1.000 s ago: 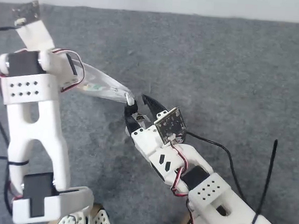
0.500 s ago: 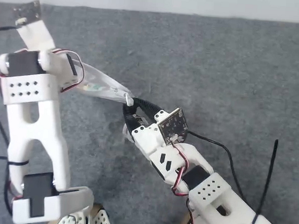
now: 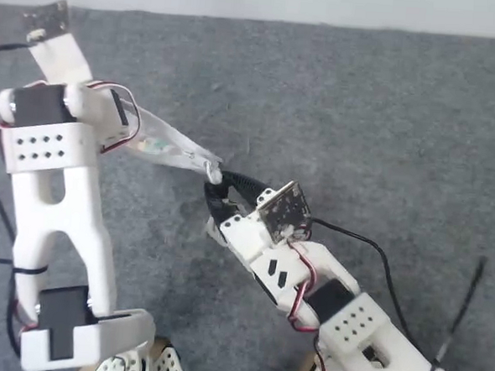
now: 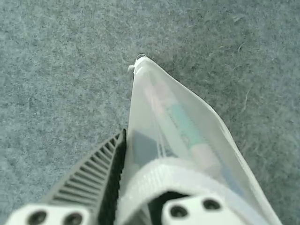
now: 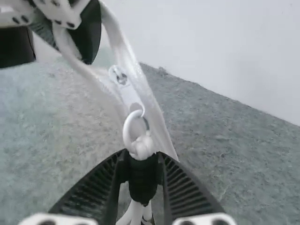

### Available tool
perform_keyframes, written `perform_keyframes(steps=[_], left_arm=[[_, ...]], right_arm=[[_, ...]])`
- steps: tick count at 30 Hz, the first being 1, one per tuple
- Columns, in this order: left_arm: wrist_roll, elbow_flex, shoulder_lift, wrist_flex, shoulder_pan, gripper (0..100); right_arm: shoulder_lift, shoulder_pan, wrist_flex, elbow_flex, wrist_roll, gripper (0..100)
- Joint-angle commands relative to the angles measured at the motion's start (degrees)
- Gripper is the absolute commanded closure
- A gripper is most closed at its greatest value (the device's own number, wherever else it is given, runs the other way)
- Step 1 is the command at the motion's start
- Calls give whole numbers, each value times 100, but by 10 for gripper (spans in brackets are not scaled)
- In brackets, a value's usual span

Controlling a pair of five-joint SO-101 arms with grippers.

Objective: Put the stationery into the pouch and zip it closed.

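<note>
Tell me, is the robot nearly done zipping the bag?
Not yet. Done: the stationery is inside the pouch. In hand: the left jaws hold one end, and the right jaws are shut on the zipper pull at the other end. Left: the zip is still to be pulled shut.

The tabletop [image 3: 387, 110] is covered edge to edge in a grey, felt-like mat with a coarse, slightly fuzzy nap, flat and without folds. Along the top of the frame it ends at a pale wall [image 3: 284, 3]. A thin black cable [image 3: 383, 259] trails across the mat right of centre (whether it rests on the felt or hangs just above it cannot be told).
</note>
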Motion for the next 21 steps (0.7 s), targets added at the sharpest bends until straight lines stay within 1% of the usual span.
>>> perform_keyframes(steps=[1,6,9,12,16,21], left_arm=[[-18,31,-35,-149,26,903],[-9,31,-26,-141,281,776],[-149,22,-44,-79,545,731],[-756,-48,-44,44,967,725],[-1002,-233,-44,299,1574,725],[-1310,-541,-44,607,2215,725]], right_arm=[[-787,-233,927,-396,545,993],[-1402,-708,1965,-396,993,993],[-1552,-927,2352,-396,1266,993],[-1657,-1182,2721,-360,1530,993],[-1824,-1464,3125,-360,1916,993],[-2097,-1446,3187,-352,1934,993]])
